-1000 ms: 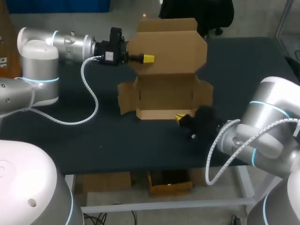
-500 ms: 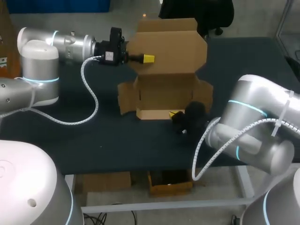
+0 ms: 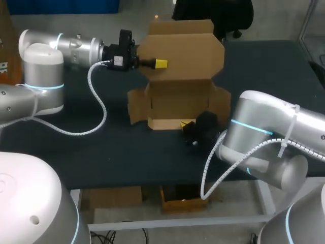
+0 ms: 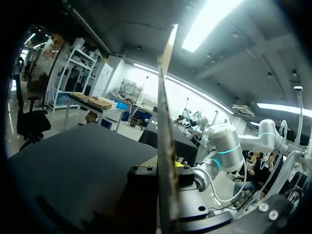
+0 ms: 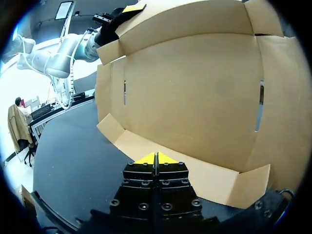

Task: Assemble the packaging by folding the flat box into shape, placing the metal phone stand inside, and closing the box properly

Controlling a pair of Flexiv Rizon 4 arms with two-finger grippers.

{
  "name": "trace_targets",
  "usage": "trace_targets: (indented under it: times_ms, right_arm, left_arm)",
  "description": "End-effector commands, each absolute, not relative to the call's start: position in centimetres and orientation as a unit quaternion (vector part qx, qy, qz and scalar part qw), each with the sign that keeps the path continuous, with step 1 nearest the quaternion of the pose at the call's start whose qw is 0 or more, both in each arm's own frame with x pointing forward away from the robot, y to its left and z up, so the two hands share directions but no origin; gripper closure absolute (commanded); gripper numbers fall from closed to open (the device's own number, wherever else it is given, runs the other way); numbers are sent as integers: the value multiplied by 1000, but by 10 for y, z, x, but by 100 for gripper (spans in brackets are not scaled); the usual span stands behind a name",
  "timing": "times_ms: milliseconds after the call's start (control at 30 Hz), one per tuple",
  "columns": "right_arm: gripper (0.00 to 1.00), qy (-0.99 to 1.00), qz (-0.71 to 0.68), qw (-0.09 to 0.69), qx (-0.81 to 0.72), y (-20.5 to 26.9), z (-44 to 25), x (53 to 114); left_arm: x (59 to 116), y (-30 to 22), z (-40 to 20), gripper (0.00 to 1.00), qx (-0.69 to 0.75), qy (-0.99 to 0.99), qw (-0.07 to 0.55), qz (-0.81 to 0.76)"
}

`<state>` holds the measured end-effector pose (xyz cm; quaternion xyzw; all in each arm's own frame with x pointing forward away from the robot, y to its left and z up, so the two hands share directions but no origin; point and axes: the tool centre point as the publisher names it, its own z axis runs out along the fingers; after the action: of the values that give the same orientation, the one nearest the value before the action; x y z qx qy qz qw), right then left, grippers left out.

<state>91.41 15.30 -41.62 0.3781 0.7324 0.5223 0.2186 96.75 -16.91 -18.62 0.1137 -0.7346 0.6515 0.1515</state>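
Right pincer [image 5: 156, 159]: tips clenched together, holding nothing, set at the low front flap [image 5: 204, 178] of the cardboard box [image 3: 177, 104]. Left pincer [image 3: 160, 63]: grasping the raised lid panel [image 3: 183, 48] at its side edge. The box stands half-formed at mid surface [image 3: 101, 147]. The metal phone stand is not in view.

Risk: a push from the closed tips may skid the light box or crease the flap off its score. If the base shifts, the lid hold may twist or tear the panel.
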Motion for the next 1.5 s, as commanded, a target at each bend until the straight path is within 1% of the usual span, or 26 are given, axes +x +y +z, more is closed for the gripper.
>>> trace_targets:
  times_ms: [33,733,767,800,833,867,900,1067,1100,1167,1200,1233,1500]
  right_arm:
    - [100,721,502,253,404,159,-421,916]
    - [100,719,502,246,413,155,-428,916]
    - [87,719,503,245,413,155,-428,916]
    - [59,718,504,245,412,155,-428,915]
    - [50,718,505,245,412,155,-427,915]
    - [12,717,505,245,413,154,-427,915]
    - [0,717,506,244,413,154,-427,914]
    - [0,716,508,242,413,153,-428,914]
    - [22,714,513,238,412,153,-428,914]
    - [59,714,515,237,411,153,-428,913]
    - [87,714,515,237,410,154,-427,912]
    - [100,715,516,236,408,154,-427,912]
    - [100,712,525,231,406,154,-425,911]
  left_arm:
    - [969,-169,-187,100,112,-734,153,651]
    - [969,-169,-187,100,112,-734,153,651]
    - [969,-169,-187,100,112,-734,153,651]
    - [969,-169,-187,100,112,-734,153,651]
    - [969,-169,-187,100,112,-734,153,651]
    - [969,-169,-187,100,112,-734,153,651]
    - [969,-169,-187,100,112,-734,153,651]
    - [969,-169,-187,100,112,-734,153,651]
    - [969,-169,-187,100,112,-734,153,651]
    - [969,-169,-187,100,112,-734,153,651]
    - [969,-169,-187,100,112,-734,153,651]
    - [969,-169,-187,100,112,-734,153,651]
    - [969,-169,-187,100,112,-734,153,651]
